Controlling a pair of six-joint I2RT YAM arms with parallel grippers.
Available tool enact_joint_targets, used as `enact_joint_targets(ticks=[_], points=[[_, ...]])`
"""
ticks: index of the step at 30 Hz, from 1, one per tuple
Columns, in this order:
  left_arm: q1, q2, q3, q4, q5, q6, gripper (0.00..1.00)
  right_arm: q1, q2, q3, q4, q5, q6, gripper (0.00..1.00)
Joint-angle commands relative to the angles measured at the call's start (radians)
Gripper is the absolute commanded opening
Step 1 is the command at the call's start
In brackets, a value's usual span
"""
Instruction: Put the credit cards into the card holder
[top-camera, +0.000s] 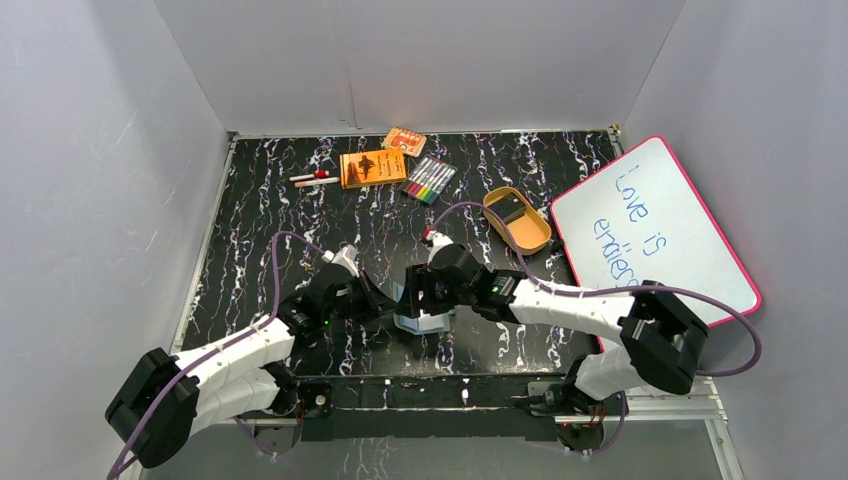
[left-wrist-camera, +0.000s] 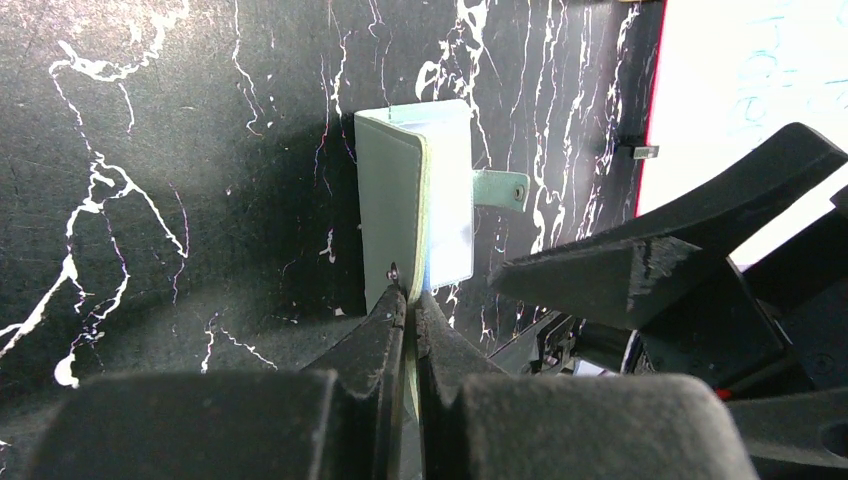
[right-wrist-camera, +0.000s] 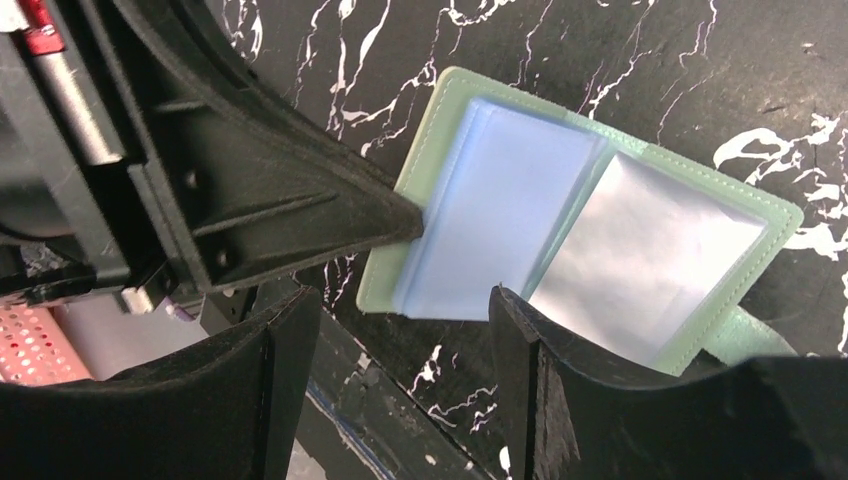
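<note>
The sage-green card holder (top-camera: 425, 320) lies open near the table's front edge, its pale blue sleeves (right-wrist-camera: 510, 200) showing. My left gripper (top-camera: 385, 300) is shut on the edge of its green cover (left-wrist-camera: 390, 200), fingertips pinching it (left-wrist-camera: 410, 295). The left fingers (right-wrist-camera: 300, 200) show in the right wrist view at the holder's left edge (right-wrist-camera: 440, 130). My right gripper (right-wrist-camera: 405, 300) is open and empty, hovering just over the holder (top-camera: 420, 298). A dark flat thing (top-camera: 513, 209), perhaps the credit cards, lies in the tan tray; no card is in either gripper.
The tan oval tray (top-camera: 497, 222) sits to the back right of the grippers. A pink-framed whiteboard (top-camera: 650, 225) lies at the right. Two orange boxes (top-camera: 372, 167), a marker set (top-camera: 430, 180) and pens (top-camera: 315, 179) lie at the back.
</note>
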Motion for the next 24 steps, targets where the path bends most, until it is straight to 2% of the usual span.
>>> enact_joint_targets(ticks=[1, 17, 24], points=[[-0.004, -0.017, 0.035, 0.018, 0.000, -0.015, 0.00, 0.003, 0.045, 0.061, 0.028, 0.004, -0.024, 0.71], [-0.004, -0.045, 0.036, -0.001, -0.011, -0.017, 0.00, 0.003, 0.145, 0.090, -0.044, 0.023, -0.041, 0.66], [-0.004, -0.049, 0.034, -0.012, -0.011, -0.017, 0.00, 0.004, 0.134, 0.070, -0.095, 0.112, -0.009, 0.55]])
